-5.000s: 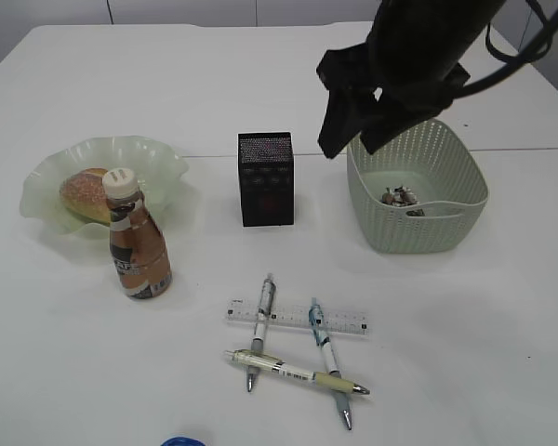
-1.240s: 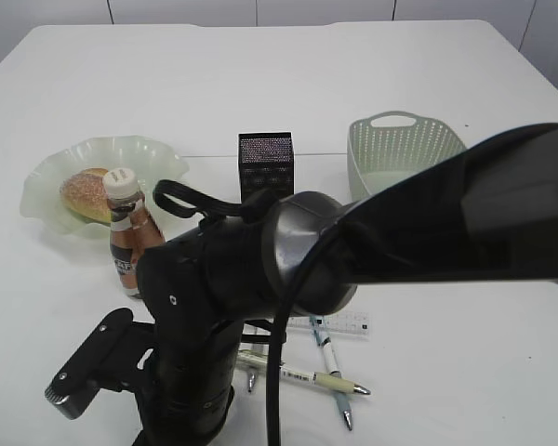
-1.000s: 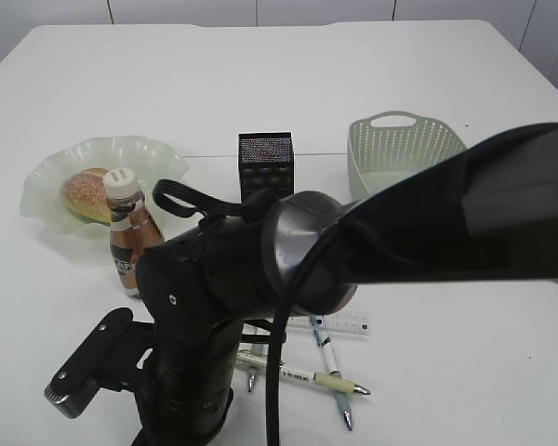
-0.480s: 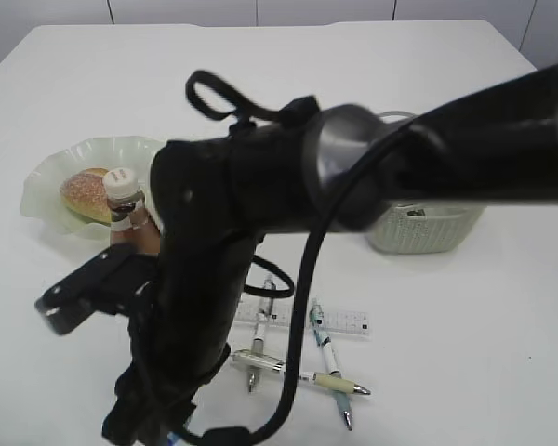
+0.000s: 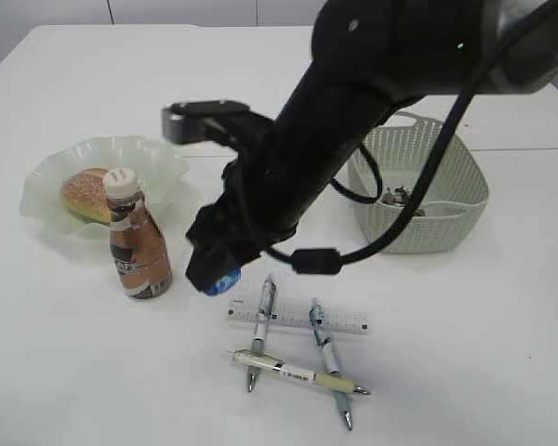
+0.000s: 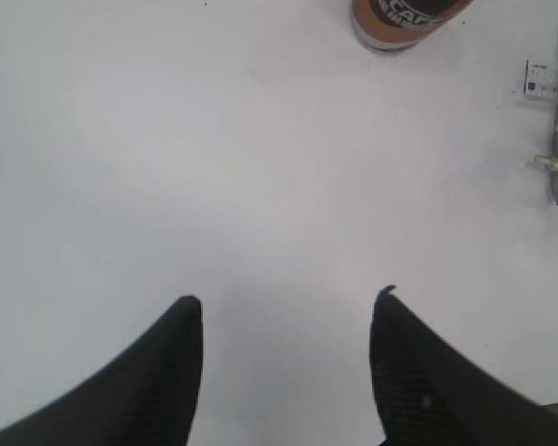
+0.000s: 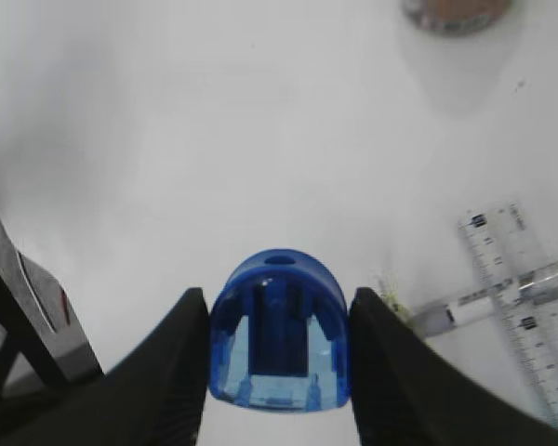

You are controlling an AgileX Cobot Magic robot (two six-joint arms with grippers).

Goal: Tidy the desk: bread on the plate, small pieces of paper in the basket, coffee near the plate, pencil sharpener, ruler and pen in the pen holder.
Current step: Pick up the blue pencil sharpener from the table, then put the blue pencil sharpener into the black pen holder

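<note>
White table [image 5: 93, 84], bearing a bottle [image 5: 137, 238] just in front of a green plate [image 5: 158, 167]; right of the bottle, a ruler [image 5: 353, 323] under three crossed pens [image 5: 327, 353]; farther right, a basket [image 5: 465, 200].

You see a pencil sharpener [image 7: 279, 330] of clear blue plastic, glossy, its inner ribs showing through. The fingers [image 7: 163, 372] beside it look like matt black plastic with a fine dimpled texture. The table [image 5: 465, 353] is smooth, matt white. Your plate [image 5: 158, 158] looks like translucent pale green glass or plastic with a wavy, shiny rim. The basket [image 5: 446, 200] is matt grey-green perforated plastic. The coffee bottle [image 5: 138, 246] wears a shiny copper label under a white cap. The ruler [image 5: 298, 320] is clear plastic.
</note>
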